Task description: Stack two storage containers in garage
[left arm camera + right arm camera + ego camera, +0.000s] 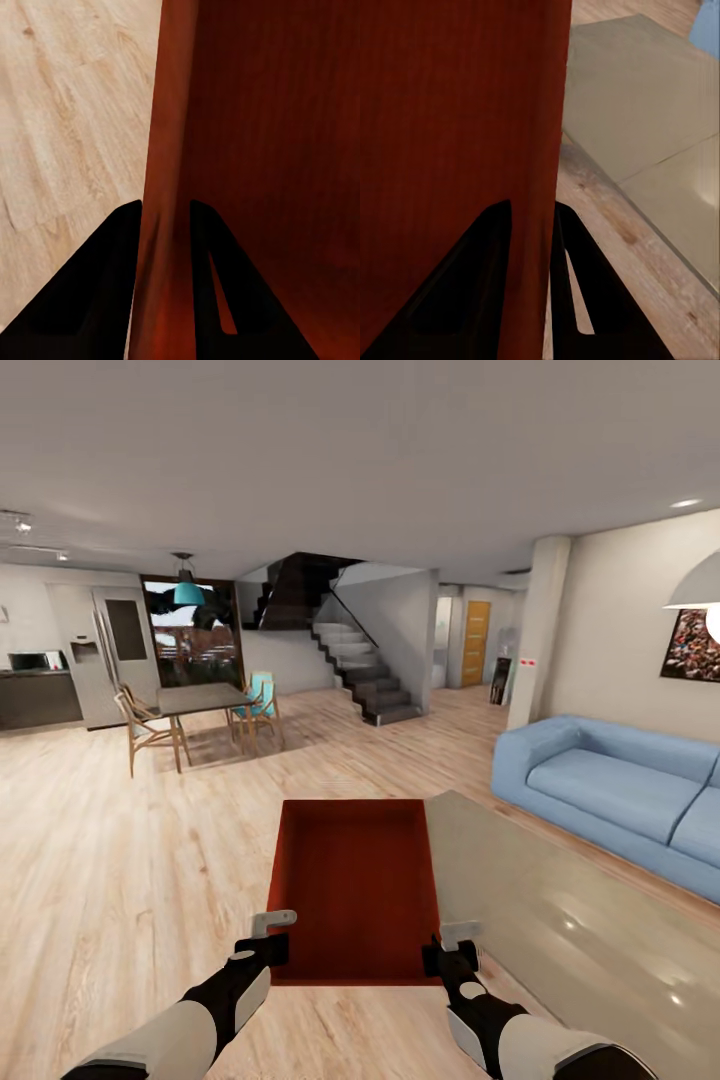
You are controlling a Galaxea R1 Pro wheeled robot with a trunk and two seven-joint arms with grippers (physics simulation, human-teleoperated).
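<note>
One orange-red storage container (355, 880), open-topped and without a lid, hangs in front of me over the light wood-plank floor of the living room (120, 840). My left gripper (275, 942) is shut on its near left wall (169, 150), with one finger inside and one outside. In the same way my right gripper (455, 950) is shut on the near right wall (540, 150). The other container, the garage and its floor are out of view.
A pale grey coffee table stands to the right, with a blue sofa (620, 780) behind it. Ahead stand a dining table with chairs (200, 705), a staircase (365, 680), a column (540, 630) and an orange door (477, 643).
</note>
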